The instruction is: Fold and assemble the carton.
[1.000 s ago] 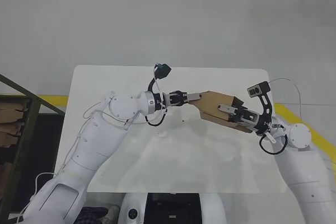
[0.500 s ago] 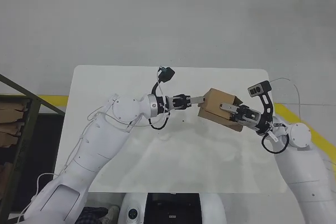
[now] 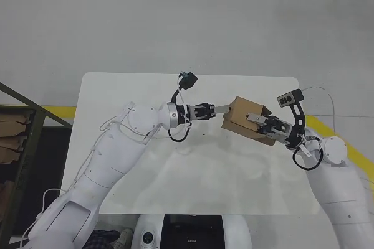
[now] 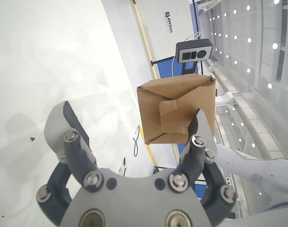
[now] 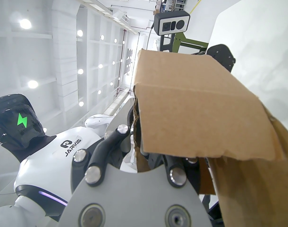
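Note:
The brown carton (image 3: 244, 116) is held above the white table (image 3: 131, 93), right of its middle. My right gripper (image 3: 262, 122) is shut on the carton's wall at the open end, and the carton (image 5: 198, 109) covers its fingers in the right wrist view. My left gripper (image 3: 224, 110) is at the opposite end and stands open. In the left wrist view the carton's end (image 4: 179, 100) has its flaps folded over with a tab across the middle. One fingertip (image 4: 198, 122) rests against that end, and the other finger (image 4: 69, 116) is well apart from it.
A dark rack (image 3: 12, 149) with flat cardboard pieces stands off the table's left edge. A small dark speck (image 3: 204, 132) lies on the table near the middle. The table's front half and left side are bare white surface.
The carton's pointed end flap has been pushed in, so the box looks shorter and squarer. My left gripper has moved right with it; the right gripper has kept its hold.

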You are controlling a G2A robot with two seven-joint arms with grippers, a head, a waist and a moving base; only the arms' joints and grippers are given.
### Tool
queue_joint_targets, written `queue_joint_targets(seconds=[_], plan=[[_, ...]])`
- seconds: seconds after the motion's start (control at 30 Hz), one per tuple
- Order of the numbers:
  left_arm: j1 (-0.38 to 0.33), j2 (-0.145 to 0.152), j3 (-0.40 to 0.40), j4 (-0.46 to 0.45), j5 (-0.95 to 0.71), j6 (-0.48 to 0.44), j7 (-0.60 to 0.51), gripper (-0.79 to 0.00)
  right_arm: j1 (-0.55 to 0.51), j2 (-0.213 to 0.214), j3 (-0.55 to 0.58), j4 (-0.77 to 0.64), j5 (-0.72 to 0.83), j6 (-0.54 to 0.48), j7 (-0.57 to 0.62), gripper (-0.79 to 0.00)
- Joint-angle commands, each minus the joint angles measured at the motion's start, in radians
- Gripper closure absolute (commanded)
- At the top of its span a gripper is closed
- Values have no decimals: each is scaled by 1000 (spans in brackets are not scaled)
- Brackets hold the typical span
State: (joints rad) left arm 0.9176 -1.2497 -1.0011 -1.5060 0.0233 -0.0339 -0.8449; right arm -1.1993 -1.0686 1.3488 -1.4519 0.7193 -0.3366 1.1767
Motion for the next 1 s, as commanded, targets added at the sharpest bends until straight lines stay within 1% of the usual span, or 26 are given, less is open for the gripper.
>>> queue_joint_targets(seconds=[0.0,0.17,0.37,0.63,0.97], plan=[[3,0,3,1,3,0,-4,-785,0,0,0,0,2,1,2,0],[6,0,9,11,8,2,-8,-785,1,-1,-2,2,7,3,8,0],[5,0,13,3,6,4,-13,-785,3,-2,-6,1,9,5,17,0],[-12,-7,42,7,4,3,-16,-785,2,-3,-9,1,6,5,20,0],[-23,-10,47,10,1,1,-17,-785,3,-4,-10,1,8,9,24,0]])
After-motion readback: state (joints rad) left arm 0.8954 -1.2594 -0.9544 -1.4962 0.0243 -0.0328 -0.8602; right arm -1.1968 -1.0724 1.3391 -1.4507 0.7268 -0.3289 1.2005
